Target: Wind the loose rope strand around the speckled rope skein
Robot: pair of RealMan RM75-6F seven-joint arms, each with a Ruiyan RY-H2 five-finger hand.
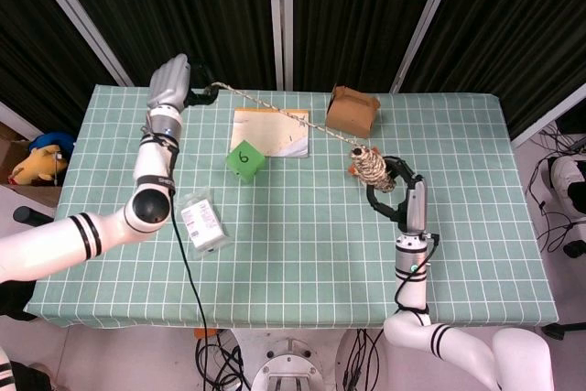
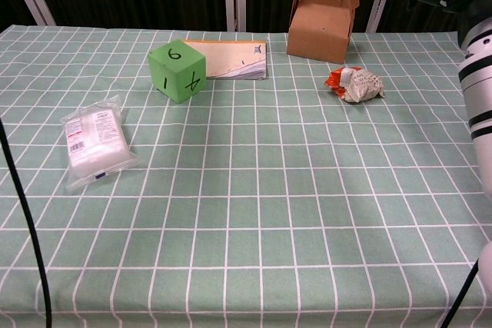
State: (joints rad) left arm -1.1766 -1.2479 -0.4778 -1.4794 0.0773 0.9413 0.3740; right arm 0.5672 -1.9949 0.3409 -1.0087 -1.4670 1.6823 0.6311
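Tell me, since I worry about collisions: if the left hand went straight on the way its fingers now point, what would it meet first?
Probably nothing on the table: the left hand points past the far table edge toward the dark curtain; depth is unclear.

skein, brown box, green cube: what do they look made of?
Rope skein: coarse speckled natural fibre, likely jute; fuzzy and matte.
Brown box: probably cardboard, matte kraft colour with folded flaps.
Green cube: matte, soft-edged, with black numbers; maybe foam, could be plastic.
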